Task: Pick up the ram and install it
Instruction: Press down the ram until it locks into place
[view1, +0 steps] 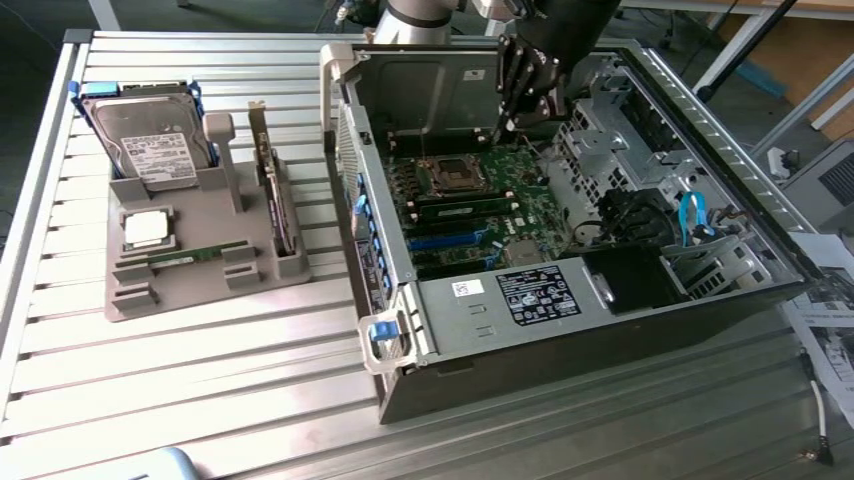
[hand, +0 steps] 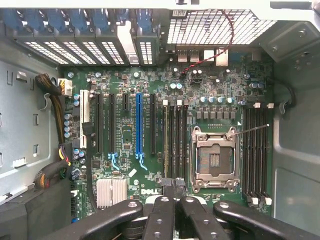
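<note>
The ram (view1: 180, 257), a thin green stick, lies flat in the rear ram slot of the grey holder tray (view1: 200, 290) on the exterior view's left. My gripper (view1: 503, 125) hangs inside the open computer case (view1: 534, 300), far from the tray and above the motherboard (view1: 494, 215) near the processor socket (view1: 454, 175). In the wrist view the gripper (hand: 175, 187) is shut, its fingertips together with nothing between them, over one end of the black memory slots (hand: 175, 140) beside the empty socket (hand: 214, 159). A green strip (view1: 461, 210) sits along those slots; I cannot tell whether it is a seated stick.
The tray also holds a hard drive (view1: 154, 140), a square silver processor (view1: 147, 228) and an upright expansion card (view1: 274, 195). Case walls, a drive cage (view1: 427, 95), cables (view1: 687, 215) and a blue-handled latch (view1: 383, 335) ring the motherboard. A second slot bank (hand: 255, 150) lies past the socket.
</note>
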